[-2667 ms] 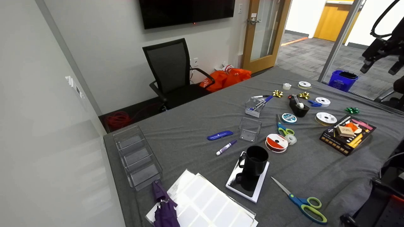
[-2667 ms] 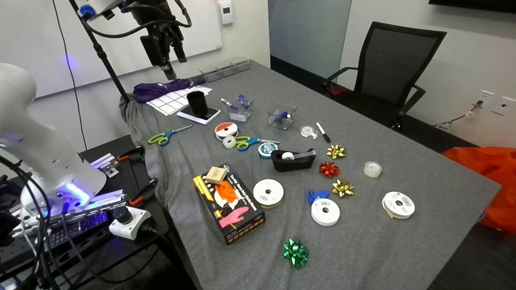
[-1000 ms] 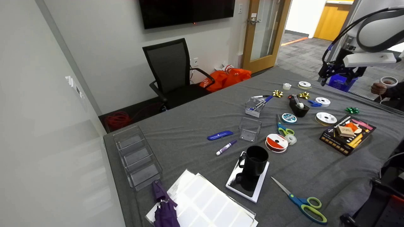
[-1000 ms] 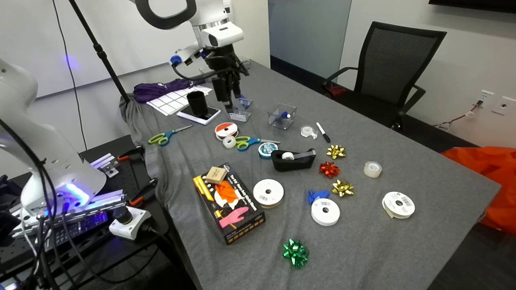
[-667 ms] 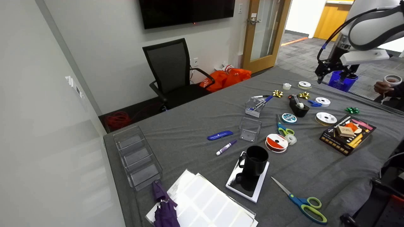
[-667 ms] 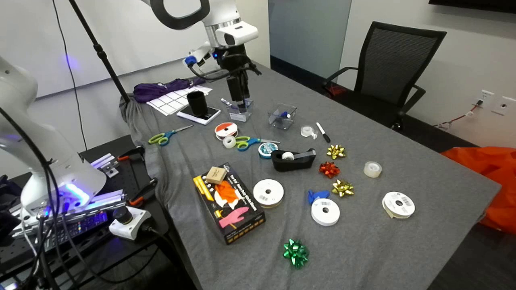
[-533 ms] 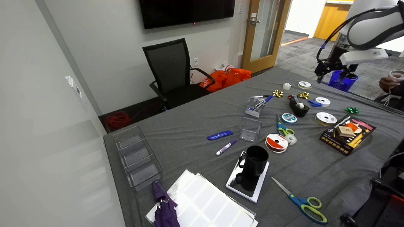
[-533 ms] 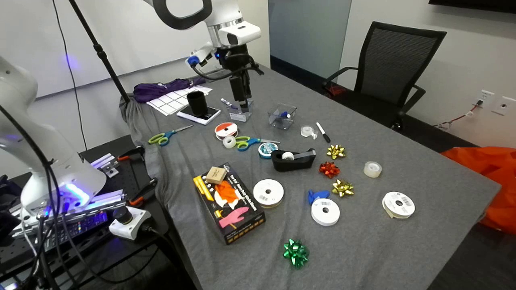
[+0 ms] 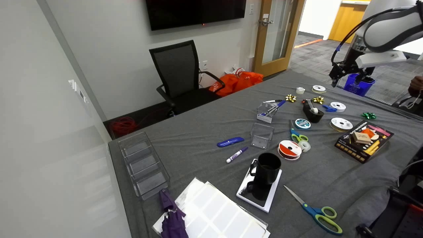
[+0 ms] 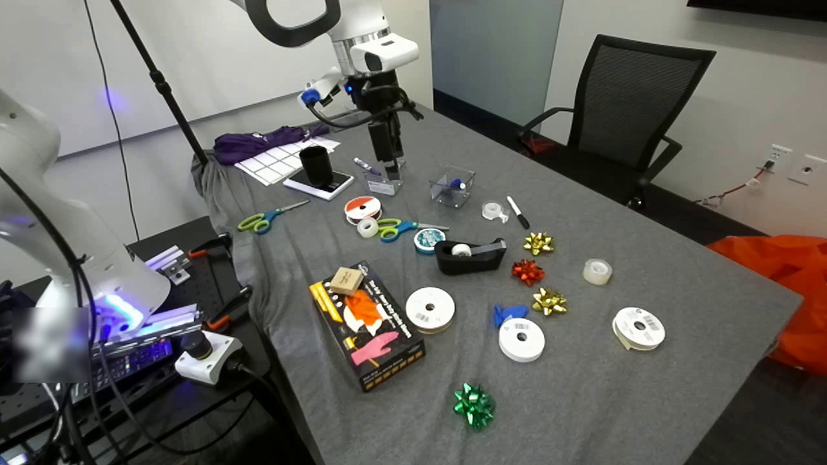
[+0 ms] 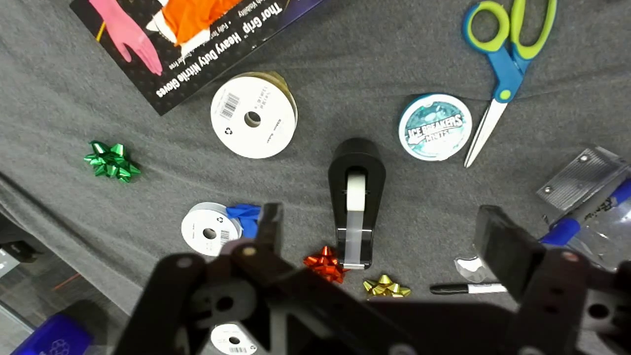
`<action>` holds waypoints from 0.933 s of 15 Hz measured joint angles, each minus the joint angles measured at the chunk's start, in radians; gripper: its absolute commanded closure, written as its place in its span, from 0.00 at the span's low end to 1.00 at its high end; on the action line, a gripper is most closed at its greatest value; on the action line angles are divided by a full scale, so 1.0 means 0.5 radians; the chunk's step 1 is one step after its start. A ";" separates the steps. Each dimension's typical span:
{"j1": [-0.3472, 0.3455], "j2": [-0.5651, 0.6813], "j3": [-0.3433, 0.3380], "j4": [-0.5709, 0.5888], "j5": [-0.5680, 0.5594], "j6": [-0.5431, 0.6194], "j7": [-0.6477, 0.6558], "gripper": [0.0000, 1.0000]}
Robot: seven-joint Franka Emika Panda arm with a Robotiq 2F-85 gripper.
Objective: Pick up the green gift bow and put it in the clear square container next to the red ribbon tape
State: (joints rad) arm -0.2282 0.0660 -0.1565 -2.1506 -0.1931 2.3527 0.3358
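The green gift bow (image 11: 112, 161) lies on the grey cloth at the left of the wrist view. It also shows in both exterior views (image 9: 369, 115) (image 10: 475, 406), near the glove box. The red ribbon tape (image 9: 289, 149) lies flat in both exterior views (image 10: 363, 208). The clear square container (image 9: 260, 142) stands beside it, with nothing seen inside; it also shows in an exterior view (image 10: 382, 188). Both are out of the wrist view. My gripper (image 11: 382, 217) is open and empty, high above the table over the tape dispenser. It shows in both exterior views (image 9: 347, 82) (image 10: 391, 169).
A black tape dispenser (image 11: 357, 158) stands below the gripper. A glove box (image 10: 371, 329), white spools (image 11: 254, 116) (image 10: 522, 340), and red (image 10: 528, 272) and gold bows (image 10: 549, 301) lie nearby. Another clear container (image 9: 265, 114) holds pens. A black mug (image 9: 268, 167) stands beyond the red spool.
Over the last seconds my arm has swung over the table and lowered, its gripper turning edge-on in an exterior view. In the last half second it is nearly still. A person's hand moved right.
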 measured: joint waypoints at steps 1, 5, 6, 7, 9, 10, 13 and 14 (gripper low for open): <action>0.001 0.000 -0.001 0.000 0.000 0.000 0.001 0.00; -0.003 0.000 -0.063 -0.042 0.060 0.040 -0.019 0.00; -0.010 0.000 -0.093 -0.074 0.121 0.092 -0.057 0.00; -0.022 0.000 -0.124 -0.109 0.186 0.143 -0.108 0.00; -0.050 0.000 -0.187 -0.175 0.280 0.214 -0.207 0.00; -0.066 0.000 -0.217 -0.203 0.293 0.242 -0.245 0.00; -0.123 -0.001 -0.319 -0.262 0.237 0.253 -0.385 0.00; -0.136 -0.001 -0.337 -0.266 0.236 0.253 -0.401 0.00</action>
State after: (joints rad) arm -0.2961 0.0653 -0.3250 -2.2836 -0.0754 2.4791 0.1354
